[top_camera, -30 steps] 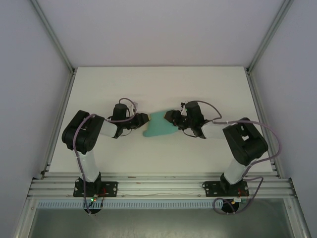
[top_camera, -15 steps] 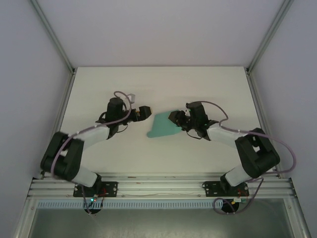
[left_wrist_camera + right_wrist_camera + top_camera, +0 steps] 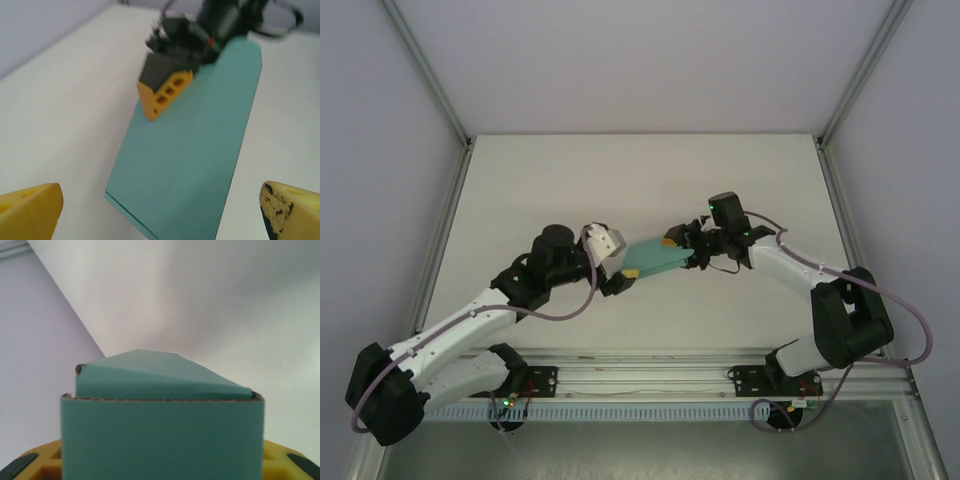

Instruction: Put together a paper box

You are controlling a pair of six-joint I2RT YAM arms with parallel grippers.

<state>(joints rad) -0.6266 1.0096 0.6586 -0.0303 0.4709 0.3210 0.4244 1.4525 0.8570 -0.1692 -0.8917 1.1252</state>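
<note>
Box (image 3: 655, 258) looks light and crushable; right gripper (image 3: 682, 250) pinches one end, and left gripper (image 3: 624, 268), jaws spread, should take the free end gently.

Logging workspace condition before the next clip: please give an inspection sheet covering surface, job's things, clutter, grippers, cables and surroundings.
Surface: white table, bare around the work.
Job's things: teal box, long and slim, lying between the two grippers.
Clutter: nothing seen.
Grippers: left gripper open at one end of the box, not gripping it; right gripper shut on the other end.
Cables: cables loop along both arms, off the box.
Surroundings: metal frame and pale walls.
</note>
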